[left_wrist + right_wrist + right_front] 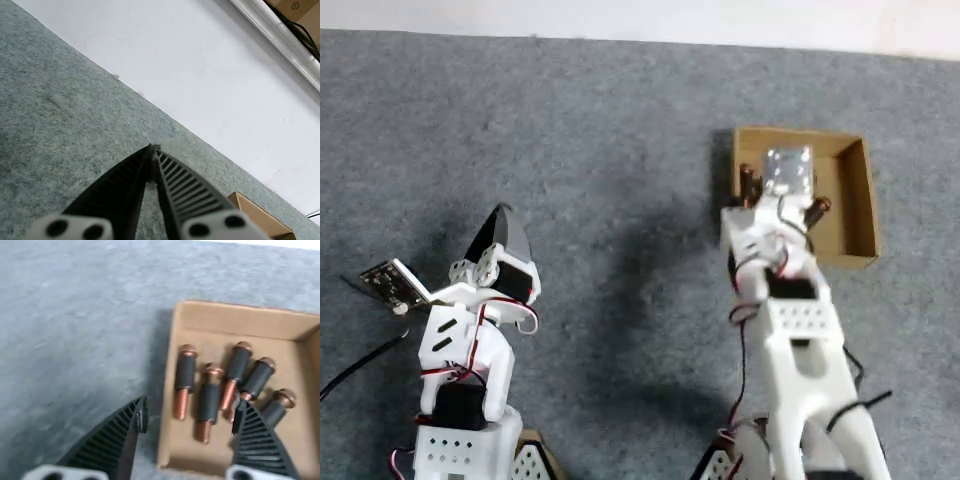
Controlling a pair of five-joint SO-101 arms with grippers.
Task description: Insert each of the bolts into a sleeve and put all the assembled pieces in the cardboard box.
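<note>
Open right gripper (191,412) poised over the cardboard box (235,320).
Five sleeved bolts (208,400), perhaps more hidden from view, lie in the box directly beneath it, long axes roughly parallel, heads pointing away from the arm. The left gripper (152,150), clenched empty, hangs well apart over the tabletop (570,150).

Grey carpet (570,150), white surface (200,60) beyond

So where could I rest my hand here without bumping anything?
The grey felt mat lies bare between the two white arms and beyond the shut left gripper. The brown cardboard box is crowded: five copper bolts in black sleeves, the open right gripper above.
</note>
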